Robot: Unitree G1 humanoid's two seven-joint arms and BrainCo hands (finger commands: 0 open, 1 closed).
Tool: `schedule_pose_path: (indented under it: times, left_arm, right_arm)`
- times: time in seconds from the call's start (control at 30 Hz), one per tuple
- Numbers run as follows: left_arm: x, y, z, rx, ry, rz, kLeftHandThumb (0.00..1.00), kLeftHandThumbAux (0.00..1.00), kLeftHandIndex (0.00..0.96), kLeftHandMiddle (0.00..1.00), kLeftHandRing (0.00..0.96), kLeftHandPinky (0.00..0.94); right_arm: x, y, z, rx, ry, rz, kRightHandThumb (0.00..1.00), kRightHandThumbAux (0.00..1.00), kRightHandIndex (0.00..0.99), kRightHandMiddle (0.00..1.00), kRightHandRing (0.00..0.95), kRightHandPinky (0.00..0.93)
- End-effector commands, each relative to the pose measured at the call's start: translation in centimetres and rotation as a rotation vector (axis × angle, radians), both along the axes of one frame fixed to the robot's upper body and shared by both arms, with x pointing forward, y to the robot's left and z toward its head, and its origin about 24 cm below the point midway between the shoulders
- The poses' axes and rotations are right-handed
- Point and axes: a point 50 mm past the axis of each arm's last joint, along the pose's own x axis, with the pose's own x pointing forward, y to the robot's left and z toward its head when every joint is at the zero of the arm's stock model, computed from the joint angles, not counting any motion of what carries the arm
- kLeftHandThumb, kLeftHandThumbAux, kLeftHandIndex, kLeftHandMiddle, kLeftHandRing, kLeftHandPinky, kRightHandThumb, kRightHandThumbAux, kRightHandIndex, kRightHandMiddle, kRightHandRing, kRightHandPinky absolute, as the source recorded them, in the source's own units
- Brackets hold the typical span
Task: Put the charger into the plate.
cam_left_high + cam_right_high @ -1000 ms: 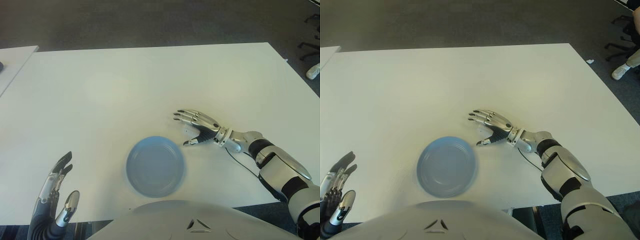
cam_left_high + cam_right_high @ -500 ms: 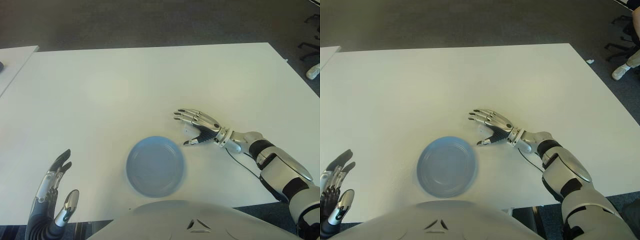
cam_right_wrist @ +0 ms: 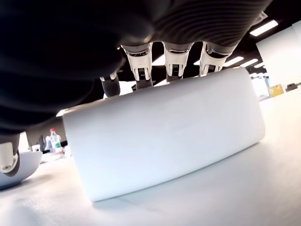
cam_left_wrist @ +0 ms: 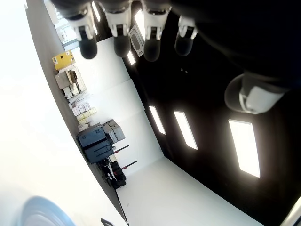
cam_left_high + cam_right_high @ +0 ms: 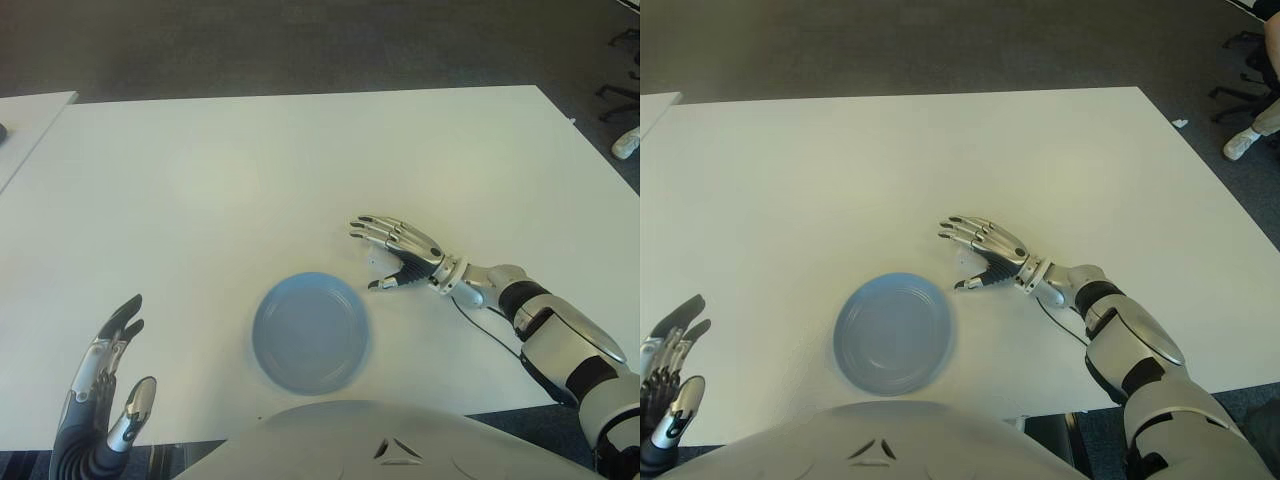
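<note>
Grasp step, not closed yet. White rounded block charger lies on the white surface under the right hand, just right of the round blue plate; barely visible in the eye views. Right hand fingers reach over the charger's top, thumb low on the plate side, hand spread and gripping nothing. Left hand shows at the near left edge, well apart from the plate, fingers extended, empty. Plate holds nothing. Next, by my read: curl fingers and thumb onto the charger, lift, carry a short way left over the plate. Risk: smooth block slipping out.
</note>
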Motion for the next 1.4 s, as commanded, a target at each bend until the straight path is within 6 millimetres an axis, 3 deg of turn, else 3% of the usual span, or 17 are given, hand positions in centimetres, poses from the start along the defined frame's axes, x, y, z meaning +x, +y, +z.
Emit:
schedule_pose_path:
  times: [0.03,0.53,0.83,1.1,1.4]
  left_arm:
    - [-0.3,0.1,-0.1,-0.003,0.02,0.046,0.159,0.348,0.056,0.091,0.067,0.06]
    - [0.0,0.3,-0.5,-0.029,0.024,0.065,0.168,0.366,0.056,0.086,0.08,0.098]
    - [-0.2,0.3,-0.3,-0.036,0.062,0.08,0.131,0.371,0.052,0.086,0.081,0.074]
    - [-0.9,0.9,0.1,-0.029,0.235,0.084,0.11,0.374,0.039,0.068,0.046,0.021]
    - [-0.6,0.4,0.7,-0.014,0.183,0.05,0.132,0.358,0.067,0.068,0.019,0.0]
  right_arm:
    - [-1.8,-1.5,-2.3,-0.128,0.055,-0.016,0.212,0.389,0.0,0.0,0.049,0.146]
    - [-1.7,-2.4,-1.9,-0.151,0.022,0.006,0.239,0.389,0.0,0.005,0.067,0.166]
    - [-1.9,-2.8,-1.8,-0.151,0.033,0.018,0.258,0.394,0.0,0.005,0.07,0.176]
    - [-2.0,-3.4,-1.6,-0.163,0.047,0.022,0.295,0.384,0.0,0.006,0.069,0.173]
    - [-2.1,-4.0,-1.6,-0.185,0.044,0.011,0.279,0.369,0.0,0.008,0.061,0.154]
